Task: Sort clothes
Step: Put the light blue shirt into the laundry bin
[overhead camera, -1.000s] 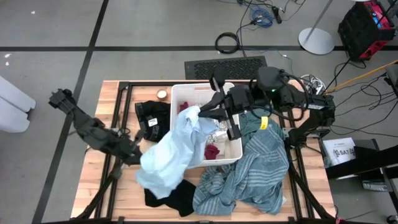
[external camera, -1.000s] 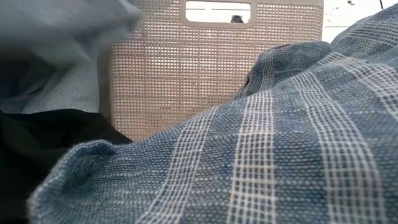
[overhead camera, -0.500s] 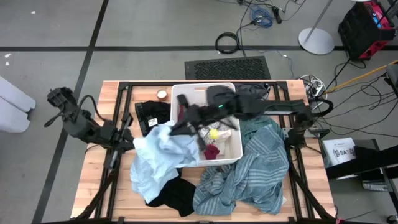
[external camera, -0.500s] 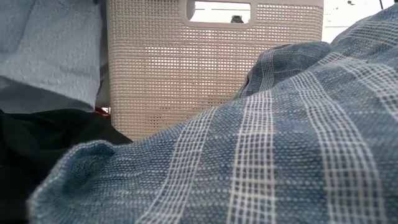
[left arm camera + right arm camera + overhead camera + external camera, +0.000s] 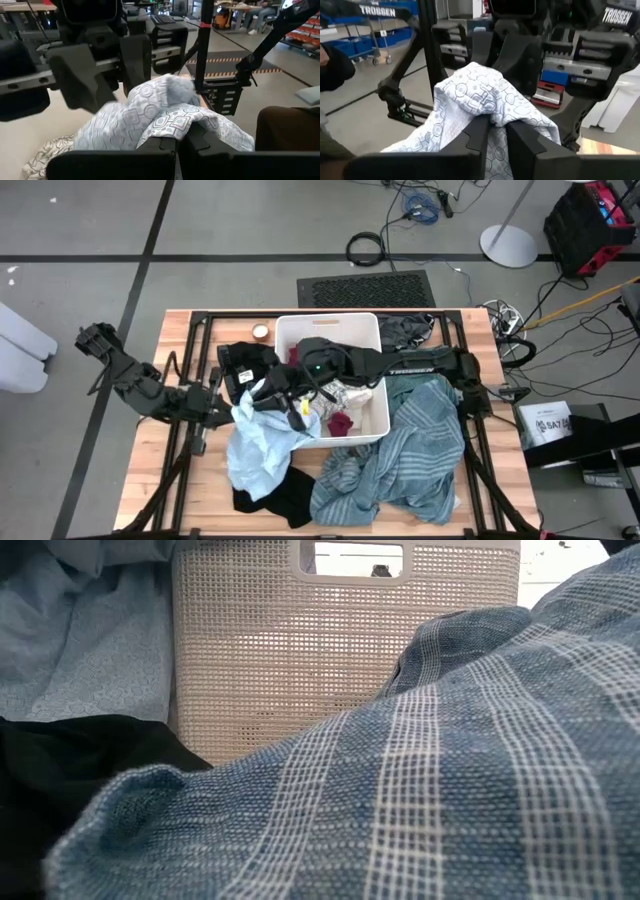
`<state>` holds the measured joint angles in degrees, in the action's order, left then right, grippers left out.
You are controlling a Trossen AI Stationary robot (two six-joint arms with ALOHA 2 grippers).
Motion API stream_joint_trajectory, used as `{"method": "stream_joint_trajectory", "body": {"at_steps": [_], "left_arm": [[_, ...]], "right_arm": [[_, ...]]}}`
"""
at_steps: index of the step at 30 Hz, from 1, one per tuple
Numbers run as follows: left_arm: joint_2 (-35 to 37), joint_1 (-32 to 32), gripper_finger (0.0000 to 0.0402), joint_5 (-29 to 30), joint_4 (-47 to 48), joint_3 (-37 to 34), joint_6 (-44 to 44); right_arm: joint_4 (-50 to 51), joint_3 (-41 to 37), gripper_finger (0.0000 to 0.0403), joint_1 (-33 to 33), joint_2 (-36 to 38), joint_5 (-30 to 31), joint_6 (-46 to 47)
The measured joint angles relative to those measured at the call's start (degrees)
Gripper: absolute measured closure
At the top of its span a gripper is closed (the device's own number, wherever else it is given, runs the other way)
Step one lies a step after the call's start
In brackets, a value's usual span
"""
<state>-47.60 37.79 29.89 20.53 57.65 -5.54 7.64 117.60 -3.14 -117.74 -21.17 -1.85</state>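
The light blue patterned garment hangs bunched just left of the white bin. Its lower end lies on a black garment on the table. My left gripper and my right gripper face each other over the garment's top, and each is shut on it. The right arm reaches across the bin. A magenta piece and a white patterned piece lie inside the bin. The large teal-grey striped garment is heaped on the table to the bin's right. My left gripper pinches a bunched fold at the garment's top between its two fingers. It comes about level from the table's left. The cloth bulges up past the fingers and hangs slack below them. My right gripper pinches another bunched fold at the top between its fingers. It comes about level from the table's right, over the bin. The cloth hangs slack beneath it.
Another black garment lies at the bin's far left, with a small round thing behind it. A dark grey piece lies at the bin's far right. In the low view the striped cloth fills the foreground before the bin's wall.
My right gripper has swung down and toward the table's left, across the bin, carrying the light blue garment. The garment, earlier spread wide from the bin's left rim down to the table, now hangs in a narrower bunch between both grippers. My left gripper has risen slightly.
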Motion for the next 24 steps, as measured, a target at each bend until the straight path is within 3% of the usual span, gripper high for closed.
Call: {"method": "stream_joint_trajectory", "body": {"at_steps": [11, 15, 18, 24], "left_arm": [[0.01, -0.67, 0.0401, 0.65, 4.29, 0.0, -1.59], [-0.81, -0.78, 0.0401, 0.76, 3.87, 0.0, -1.64], [-2.81, -1.86, 0.0401, 0.77, 3.56, 0.0, -1.64], [-5.33, -3.97, 0.0401, 0.15, 0.8, 0.0, 0.92]], "right_arm": [[7.86, 0.02, 0.0212, -1.26, -0.01, -4.89, -4.63], [7.55, 0.02, 0.017, -1.63, -0.22, -2.17, -4.71], [6.98, 0.02, 0.0152, -1.98, -0.27, 2.14, -5.83], [5.71, 0.02, 0.0145, -2.43, -0.37, 3.21, -5.44]]}}
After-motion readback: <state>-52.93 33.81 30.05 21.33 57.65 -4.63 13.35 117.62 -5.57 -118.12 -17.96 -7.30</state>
